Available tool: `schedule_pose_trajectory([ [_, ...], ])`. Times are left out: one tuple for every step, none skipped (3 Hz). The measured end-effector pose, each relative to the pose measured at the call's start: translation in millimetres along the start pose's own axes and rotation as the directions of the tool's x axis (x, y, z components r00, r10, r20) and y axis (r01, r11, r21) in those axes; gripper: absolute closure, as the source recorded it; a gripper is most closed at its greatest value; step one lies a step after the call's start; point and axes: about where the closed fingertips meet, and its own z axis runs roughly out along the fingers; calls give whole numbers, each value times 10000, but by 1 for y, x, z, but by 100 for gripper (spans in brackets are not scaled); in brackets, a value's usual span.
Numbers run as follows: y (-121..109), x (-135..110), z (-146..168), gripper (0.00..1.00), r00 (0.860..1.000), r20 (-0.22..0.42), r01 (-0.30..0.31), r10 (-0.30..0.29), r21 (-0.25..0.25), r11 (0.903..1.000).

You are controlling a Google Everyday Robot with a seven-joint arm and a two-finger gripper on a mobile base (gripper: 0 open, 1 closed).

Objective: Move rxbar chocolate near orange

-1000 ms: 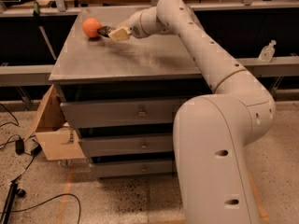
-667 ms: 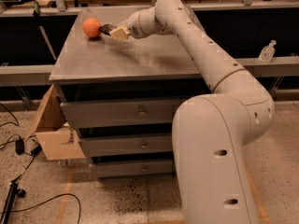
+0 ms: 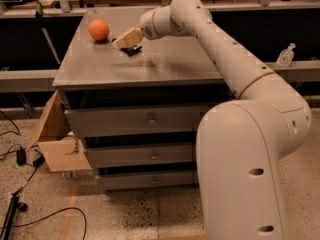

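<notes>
- On the grey metal cabinet top [image 3: 165, 64], we note the round, smooth orange [image 3: 99, 29] at far left.
- The tan gripper [image 3: 126, 39] hangs just right of it; we cannot tell its opening.
- The black-wrapped rxbar chocolate [image 3: 133, 50] lies directly beneath the gripper.

1. Bulky cream-white base [image 3: 250, 174], smooth and rounded, with small dark oval holes on its side
2. Cream tubular arm [image 3: 225, 49], dotted with tiny screws
3. Tan hand [image 3: 120, 41], left of centre over the counter [image 3: 150, 69]
</notes>
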Motion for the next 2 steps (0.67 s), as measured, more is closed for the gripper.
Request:
schedule_pose_trajectory([
  [-21, -16, -53, 0, 9945, 983, -423, 370, 522, 9977],
  [-57, -33, -148, 0, 9696, 2379, -1011, 573, 1763, 9791],
])
